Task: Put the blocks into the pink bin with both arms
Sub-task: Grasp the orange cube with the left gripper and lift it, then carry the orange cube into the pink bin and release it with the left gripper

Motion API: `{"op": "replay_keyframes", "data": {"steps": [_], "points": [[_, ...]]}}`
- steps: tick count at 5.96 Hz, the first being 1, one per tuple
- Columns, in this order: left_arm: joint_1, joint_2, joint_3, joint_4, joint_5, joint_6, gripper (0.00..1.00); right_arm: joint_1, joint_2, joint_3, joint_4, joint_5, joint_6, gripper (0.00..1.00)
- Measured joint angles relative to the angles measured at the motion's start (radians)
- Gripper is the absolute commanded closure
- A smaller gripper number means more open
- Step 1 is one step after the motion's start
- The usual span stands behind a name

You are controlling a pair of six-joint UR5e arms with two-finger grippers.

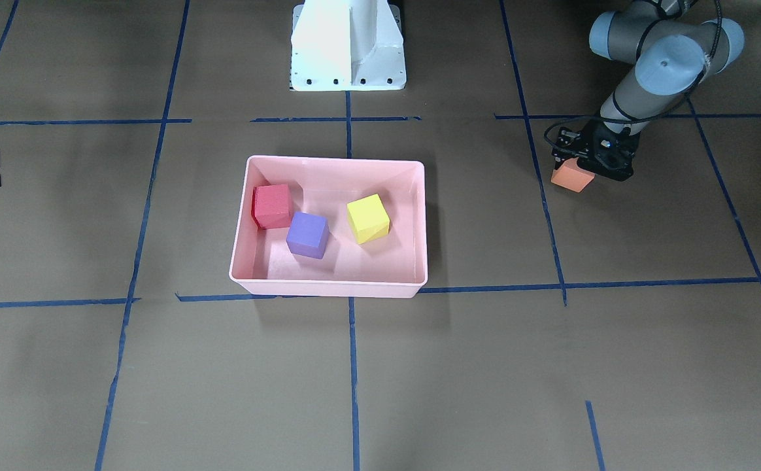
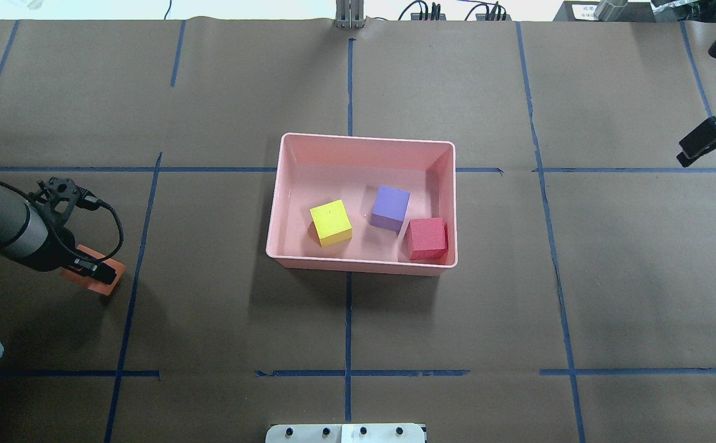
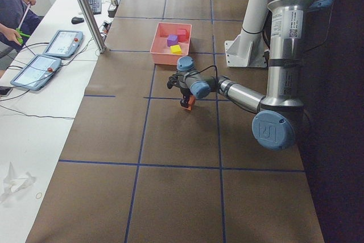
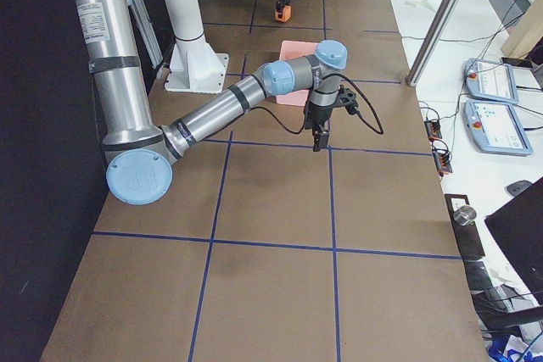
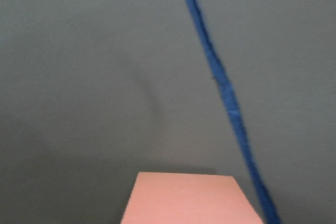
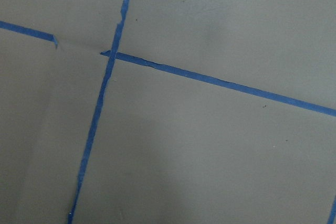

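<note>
Orange block [image 1: 570, 178], clenched in the left claw [image 1: 575, 167], is near the table's [image 1: 485, 392] left edge, while the red block [image 1: 272, 206], purple block [image 1: 307, 234] and yellow block [image 1: 367, 218] lie in the pink bin [image 1: 328, 286] mid-table, and I cannot tell whether the right claw [image 2: 702, 141] is clenched.

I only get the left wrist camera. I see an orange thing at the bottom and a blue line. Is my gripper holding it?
Observer: Looks like it. The left gripper has its fingers on both sides of the orange block.
Operator: Where's the bin? I can't see it!
Observer: The pink bin is mid-table, to the robot's right of the orange block, past a tape line.
Operator: Is anything in it?
Observer: Three: a red block, a purple block and a yellow block.
</note>
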Motion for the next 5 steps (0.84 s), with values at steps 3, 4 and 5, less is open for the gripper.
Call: {"op": "replay_keyframes", "data": {"steps": [3, 4, 5], "points": [[-0.045, -0.409, -0.068, 0.509, -0.007, -0.063, 0.45, 0.165, -0.110, -0.041, 0.006, 0.035, -0.299, 0.00], [-0.037, -0.572, -0.009, 0.597, -0.007, -0.157, 0.44, 0.189, -0.138, -0.040, 0.010, 0.040, -0.336, 0.00], [-0.023, -0.762, 0.136, 0.623, -0.008, -0.263, 0.38, 0.197, -0.162, -0.038, 0.012, 0.045, -0.359, 0.00]]}}
